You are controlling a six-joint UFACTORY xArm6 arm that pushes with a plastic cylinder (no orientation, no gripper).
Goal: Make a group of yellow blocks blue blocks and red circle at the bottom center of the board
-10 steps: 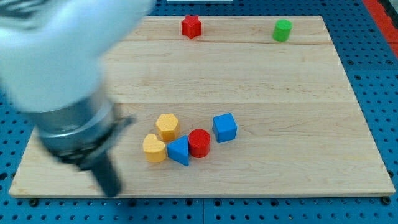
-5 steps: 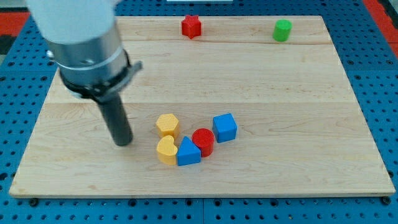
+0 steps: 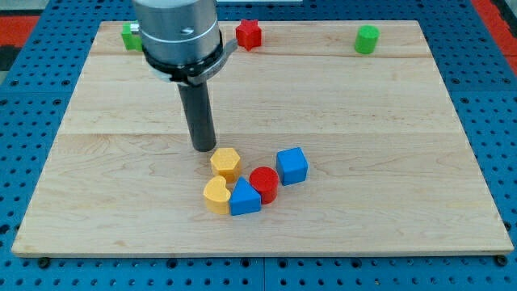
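My tip (image 3: 203, 149) stands on the board just above and to the left of the yellow hexagon block (image 3: 226, 162), very close to it. Below that block sits a yellow heart-shaped block (image 3: 216, 195), touching a blue triangular block (image 3: 245, 198). The red circle block (image 3: 263, 183) sits against the blue triangular block's right side. A blue cube (image 3: 292, 166) lies just right of the red circle. The five blocks form a cluster low in the middle of the board.
A red star block (image 3: 249, 34) lies at the board's top middle, partly beside the arm. A green cylinder (image 3: 367, 39) is at the top right. A green block (image 3: 130, 35) shows at the top left, behind the arm.
The arm swung from the board's lower left up and to the right, so the tip now sits by the yellow hexagon. The yellow heart and blue triangle shifted slightly right earlier.
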